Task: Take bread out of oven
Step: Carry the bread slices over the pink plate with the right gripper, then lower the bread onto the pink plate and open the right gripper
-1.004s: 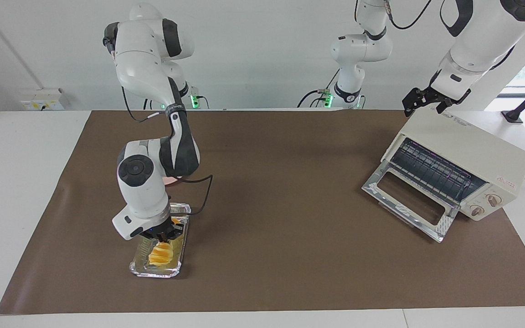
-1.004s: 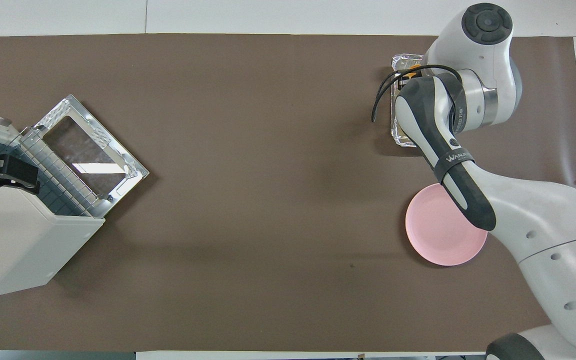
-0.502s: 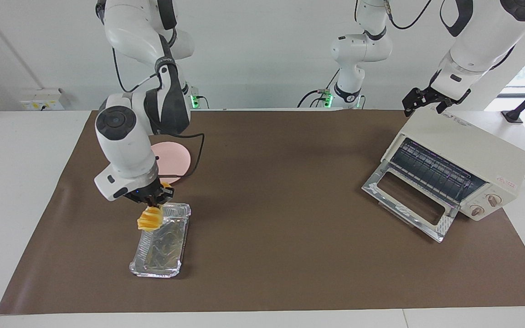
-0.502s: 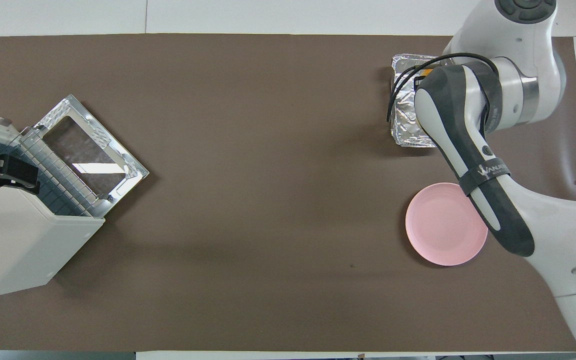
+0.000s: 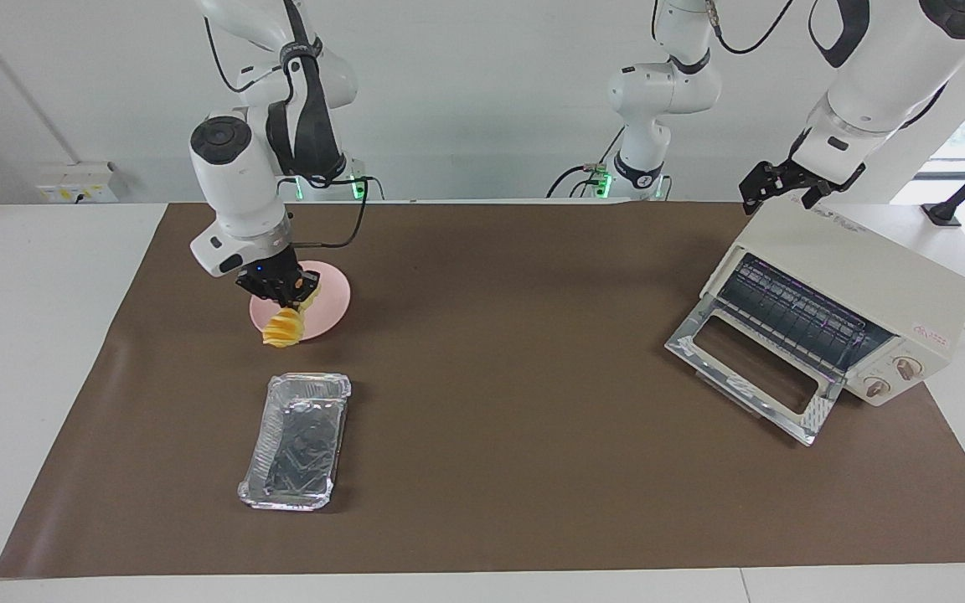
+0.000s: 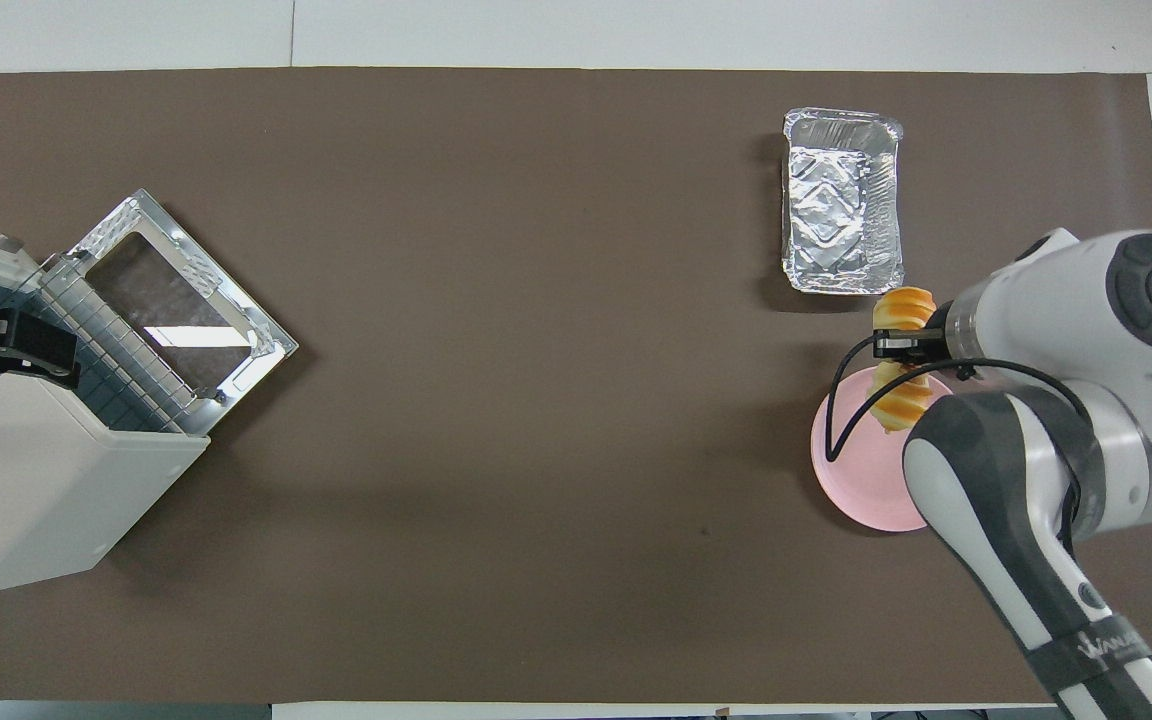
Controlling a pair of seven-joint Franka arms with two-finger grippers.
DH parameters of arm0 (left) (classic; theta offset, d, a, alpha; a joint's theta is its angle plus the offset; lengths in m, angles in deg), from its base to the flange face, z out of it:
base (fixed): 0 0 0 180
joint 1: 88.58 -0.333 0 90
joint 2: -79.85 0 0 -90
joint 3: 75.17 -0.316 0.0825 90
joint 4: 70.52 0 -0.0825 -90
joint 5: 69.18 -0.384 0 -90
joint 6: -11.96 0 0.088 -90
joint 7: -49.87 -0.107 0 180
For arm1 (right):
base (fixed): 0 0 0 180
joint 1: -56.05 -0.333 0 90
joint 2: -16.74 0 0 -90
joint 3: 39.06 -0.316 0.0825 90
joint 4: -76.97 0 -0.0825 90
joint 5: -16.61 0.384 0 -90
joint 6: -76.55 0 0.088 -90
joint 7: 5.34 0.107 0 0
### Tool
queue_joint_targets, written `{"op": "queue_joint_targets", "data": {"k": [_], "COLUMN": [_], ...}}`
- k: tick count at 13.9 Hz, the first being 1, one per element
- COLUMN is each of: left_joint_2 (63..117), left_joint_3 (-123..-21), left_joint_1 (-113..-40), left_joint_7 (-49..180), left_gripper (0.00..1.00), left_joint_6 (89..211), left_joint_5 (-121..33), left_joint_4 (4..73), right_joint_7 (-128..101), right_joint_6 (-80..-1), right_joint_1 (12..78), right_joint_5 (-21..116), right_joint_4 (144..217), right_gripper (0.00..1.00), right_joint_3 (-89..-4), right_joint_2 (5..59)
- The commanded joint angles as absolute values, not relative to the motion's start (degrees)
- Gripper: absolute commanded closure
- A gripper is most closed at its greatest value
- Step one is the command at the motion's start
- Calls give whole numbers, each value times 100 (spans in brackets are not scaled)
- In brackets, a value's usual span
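My right gripper [image 5: 286, 295] [image 6: 904, 345] is shut on the bread [image 5: 283, 327] [image 6: 901, 308], a ridged golden-yellow loaf that hangs from it in the air over the rim of the pink plate [image 5: 330, 303] [image 6: 858, 472]. The cream oven [image 5: 868, 276] [image 6: 26, 490] stands at the left arm's end of the table. Its glass door [image 5: 750, 377] [image 6: 186, 290] is dropped open, and the wire rack inside is bare. My left gripper [image 5: 776, 188] [image 6: 11, 350] waits open just over the oven's top, holding nothing.
An empty crinkled foil tray [image 5: 298, 444] [image 6: 841, 215] lies on the brown mat, farther from the robots than the plate. The left arm's lower part stands still at the back wall in the facing view.
My right gripper lifted the bread out of the foil tray and carried it toward the robots until it hung over the pink plate's rim. The left arm stayed still.
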State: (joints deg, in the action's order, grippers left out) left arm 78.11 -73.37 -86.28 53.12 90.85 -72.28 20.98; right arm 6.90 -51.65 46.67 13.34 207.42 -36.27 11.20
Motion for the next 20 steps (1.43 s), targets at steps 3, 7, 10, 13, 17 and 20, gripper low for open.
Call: {"op": "queue_joint_targets", "data": {"k": [3,7,10,13,17,20], "left_joint_2": [7704,7704,7704,7704,7704,7704], "left_joint_3": [-7324,-7324,-7324,-7324,-7324,-7324], "left_joint_1": [-8674,-8674,-8674,-8674,-8674,-8674], "left_joint_7": [5321,5321,5321,5321,5321,5321], "left_gripper": [0,0,0,0,0,0], "left_joint_6": [9151,9151,9151,9151,9151,9151], "left_joint_5": [-7155,-7155,-7155,-7155,-7155,-7155], "left_joint_4": [2177,2177,2177,2177,2177,2177], "right_joint_7": [609,644,618,627,714,688], "right_joint_6": [-6659,-7444,-7453,-7445,-7278,-6499], "right_joint_1": [4840,4805,4814,4805,4761,4743], "right_joint_5": [1424,1424,1424,1424,1424,1424], "right_joint_4": [22180,22638,22674,22692,22648,22176], "right_gripper": [100,100,100,100,0,0], "right_joint_3": [-3678,-3686,-3686,-3686,-3686,-3704], "right_joint_2": [760,989,980,980,962,883]}}
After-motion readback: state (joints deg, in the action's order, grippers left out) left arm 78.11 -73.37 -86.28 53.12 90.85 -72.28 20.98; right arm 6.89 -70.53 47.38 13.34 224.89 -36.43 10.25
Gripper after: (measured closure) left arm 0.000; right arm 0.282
